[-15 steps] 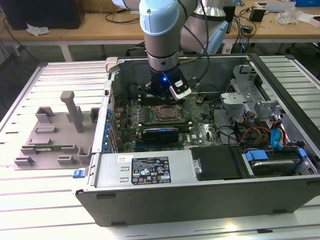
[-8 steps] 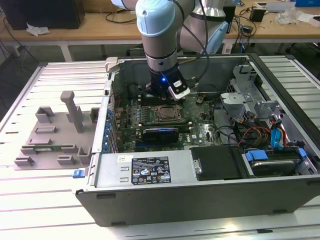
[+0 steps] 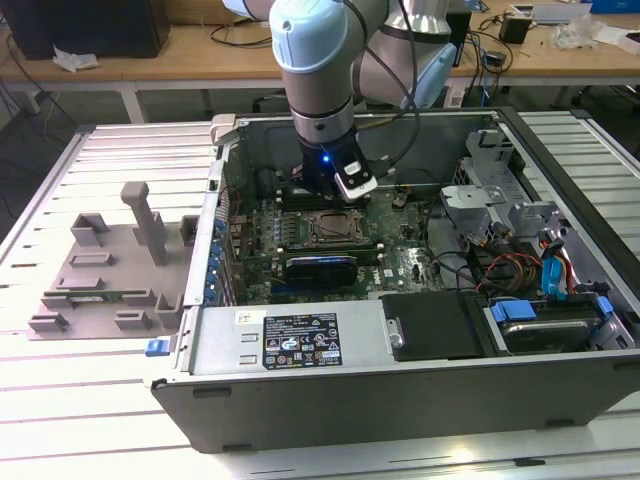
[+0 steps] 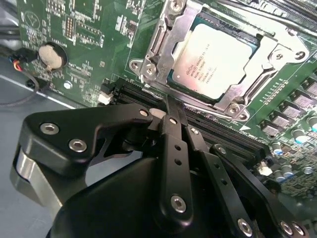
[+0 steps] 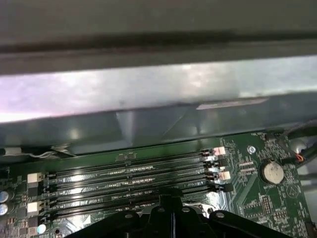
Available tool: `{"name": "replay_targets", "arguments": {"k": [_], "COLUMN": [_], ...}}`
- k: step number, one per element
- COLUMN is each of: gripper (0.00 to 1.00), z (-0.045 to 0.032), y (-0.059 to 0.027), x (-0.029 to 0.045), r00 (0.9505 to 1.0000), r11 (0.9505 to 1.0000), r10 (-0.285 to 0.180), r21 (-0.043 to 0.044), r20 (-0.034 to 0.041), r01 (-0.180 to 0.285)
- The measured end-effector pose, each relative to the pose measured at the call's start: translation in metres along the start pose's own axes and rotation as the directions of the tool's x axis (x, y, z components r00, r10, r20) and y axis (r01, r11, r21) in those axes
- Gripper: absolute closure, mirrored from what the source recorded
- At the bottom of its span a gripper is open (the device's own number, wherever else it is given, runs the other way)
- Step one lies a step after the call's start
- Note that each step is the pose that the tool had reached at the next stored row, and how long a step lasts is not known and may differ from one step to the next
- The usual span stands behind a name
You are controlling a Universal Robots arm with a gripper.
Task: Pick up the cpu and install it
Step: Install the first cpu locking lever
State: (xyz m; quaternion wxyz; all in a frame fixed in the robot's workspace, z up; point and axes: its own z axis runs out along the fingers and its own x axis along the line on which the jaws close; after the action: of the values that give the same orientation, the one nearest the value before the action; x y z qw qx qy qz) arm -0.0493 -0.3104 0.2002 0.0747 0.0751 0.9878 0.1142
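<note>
Jaws of the gripper [image 4: 171,106] stand drawn together to a narrow point with nothing between them, their tips hovering just beside the edge of the socket frame [image 4: 148,64] on the motherboard [image 4: 94,34]. Inside that frame lies the cpu [image 4: 215,59], its silver-grey top facing up and sitting flat and square in the socket, apart from the fingertips.

In the exterior view the robot arm [image 3: 315,60] reaches down into the open computer case [image 3: 400,370], which lies on its side on a slatted metal table [image 3: 60,420]. The gripper [image 3: 335,190] hangs over the back edge of the socket [image 3: 335,228], close above the board.

A grey plastic tray [image 3: 105,275] with upright posts rests on the table at the exterior view's left, right beside the case.

In the first wrist view the black memory slots [image 5: 133,181] run side by side across the board just beyond the gripper's tips [image 5: 171,196], and the case wall [image 5: 158,89] rises behind them. A round coin battery [image 5: 272,172] sits near the end of the slots; it also shows in the second wrist view [image 4: 52,55].
</note>
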Motion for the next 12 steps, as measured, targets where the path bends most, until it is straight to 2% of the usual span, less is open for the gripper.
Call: {"name": "replay_targets", "arguments": {"k": [8, 12], "gripper": [0.89, 0.89], "z": [0.0010, 0.0020], "y": [0.0029, 0.0026], "x": [0.0047, 0.0057], "r00": [0.9993, 0.9970], "r11": [0.9993, 0.9971], "r10": [0.037, 0.075], "r21": [0.0049, 0.0096], "r20": [0.0092, 0.0188], "r01": [-0.037, -0.075]}}
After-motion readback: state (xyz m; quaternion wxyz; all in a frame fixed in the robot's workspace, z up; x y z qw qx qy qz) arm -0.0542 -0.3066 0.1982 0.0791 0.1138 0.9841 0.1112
